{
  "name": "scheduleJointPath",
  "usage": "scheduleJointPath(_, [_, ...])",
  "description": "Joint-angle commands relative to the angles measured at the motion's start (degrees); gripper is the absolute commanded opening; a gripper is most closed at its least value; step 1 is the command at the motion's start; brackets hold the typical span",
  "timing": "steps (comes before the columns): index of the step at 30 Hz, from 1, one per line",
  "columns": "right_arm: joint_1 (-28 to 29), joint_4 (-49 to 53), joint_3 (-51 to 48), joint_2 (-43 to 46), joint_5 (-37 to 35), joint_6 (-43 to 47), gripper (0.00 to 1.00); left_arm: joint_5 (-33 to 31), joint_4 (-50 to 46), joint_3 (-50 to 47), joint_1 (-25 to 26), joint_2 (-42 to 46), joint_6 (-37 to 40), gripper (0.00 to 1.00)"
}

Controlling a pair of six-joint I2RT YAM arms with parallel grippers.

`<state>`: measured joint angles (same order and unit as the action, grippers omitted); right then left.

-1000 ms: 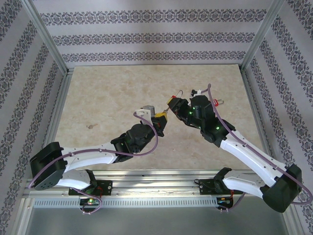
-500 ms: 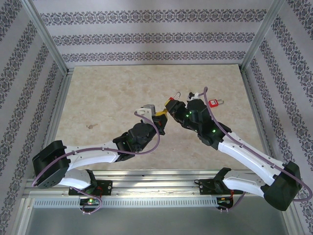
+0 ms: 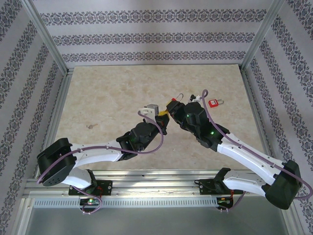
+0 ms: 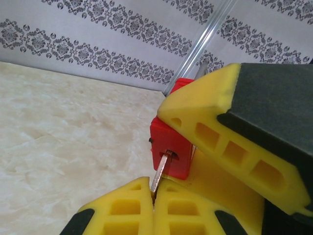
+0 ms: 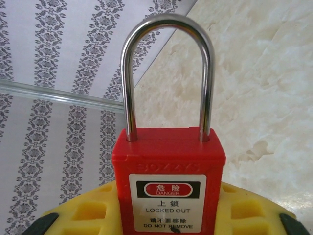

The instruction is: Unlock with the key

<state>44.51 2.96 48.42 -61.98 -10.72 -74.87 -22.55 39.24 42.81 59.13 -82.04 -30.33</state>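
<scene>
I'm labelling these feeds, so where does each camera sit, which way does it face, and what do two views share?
Top external: above and behind the bases, looking down at the table; both arms, left gripper and right gripper meeting mid-table.
Left wrist: on the left arm, facing the wall; its fingers shut on the key, entering the red padlock.
Right wrist: on the right arm, looking along its fingers at that padlock's label and shackle.
Shared: both wrist views show the same padlock.

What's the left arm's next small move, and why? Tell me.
Probably ease the key deeper into the red padlock: the left gripper is shut on it, only the blade's tip meets the keyway in the lock's bottom face, and the shackle is seated closed.
</scene>
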Motion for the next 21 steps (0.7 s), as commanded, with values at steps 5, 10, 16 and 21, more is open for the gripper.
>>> scheduleJointPath(5, [0.61,4.07,1.46,-0.71,12.99,-1.17,0.08,7.00,-1.02,1.58,0.30,1.56,9.85,0.00])
scheduleJointPath(10, [-1.07,6.50,2.66,-2.08,16.67,-0.89,0.08,5.79,-6.45,1.68,0.71,2.72,17.13,0.00])
scheduleJointPath(16, [-2.91,7.71,2.81,-2.34,18.86,-1.48,0.08,1.20,-6.81,1.25,2.74,2.79,26.94,0.00])
scheduleJointPath(21, [-4.34,6.81,2.04,-2.84,20.92,-3.06,0.07,-3.87,-3.19,0.78,5.47,1.11,34.56,0.00])
